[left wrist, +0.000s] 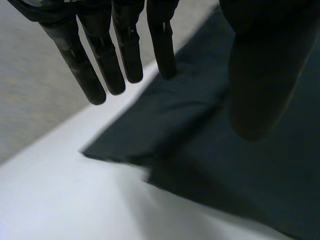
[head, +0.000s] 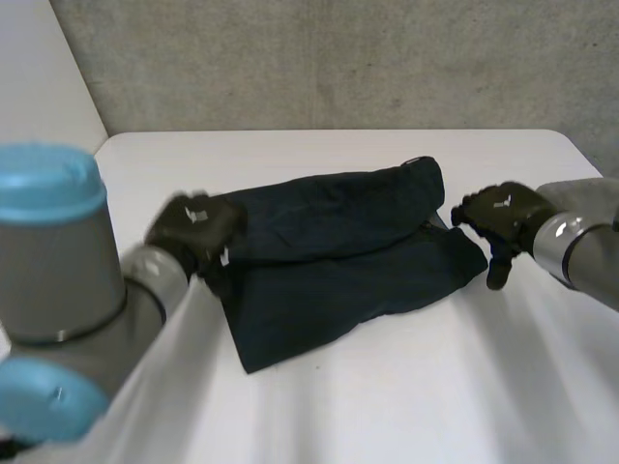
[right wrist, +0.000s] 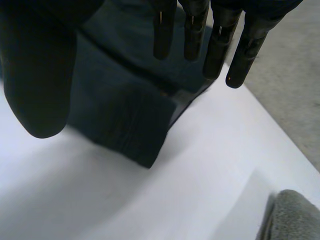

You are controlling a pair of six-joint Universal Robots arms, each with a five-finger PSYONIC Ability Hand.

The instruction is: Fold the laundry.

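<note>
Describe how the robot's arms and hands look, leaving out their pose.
The left arm is a thick grey cylinder with rounded light-blue caps; the right arm is grey with a silver band. The left hand and right hand are black, each with a small white mark on its back, slim round-tipped fingers and a thicker thumb.

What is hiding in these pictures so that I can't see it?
- Head view: the left arm covers the near corner of the table on that side.
- Left wrist view: the thumb of the left hand covers part of the dark cloth.
- All views: the dark cloth is folded, so its kind cannot be told.
</note>
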